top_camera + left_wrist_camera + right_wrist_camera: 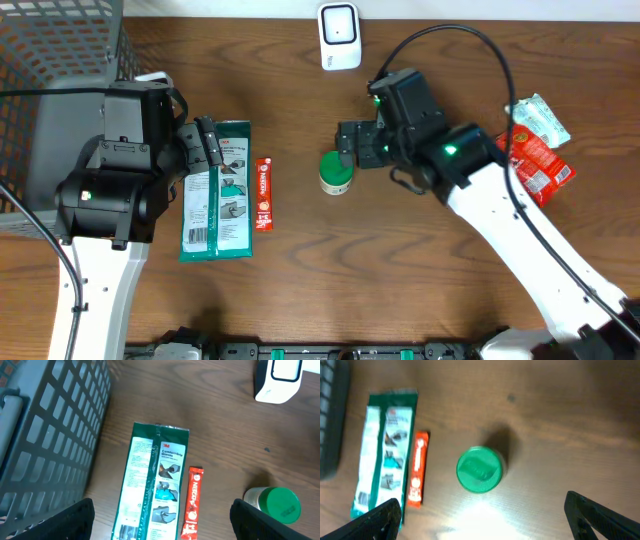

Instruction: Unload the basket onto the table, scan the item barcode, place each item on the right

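both claws stand wide apart, empty. the right claw (pixel 481 500) hangs over the green-lidded jar (pixel 478 470) upright on the bench (pixel 300 280); the left claw (pixel 161 504) hangs over the 3m glove packet (pixel 215 190), a narrow red sachet (pixel 264 194) just beside it. the white scanner (pixel 339 36) sits apart.

The overhead camera looks straight down on the whole table (pixel 300 300). The wrist cameras hang much nearer, the left at nine o'clock, the right just toward two o'clock of centre, both facing down. All three views share the glove packet (pixel 216 190), red sachet (pixel 264 194) and green-lidded jar (pixel 335 173).
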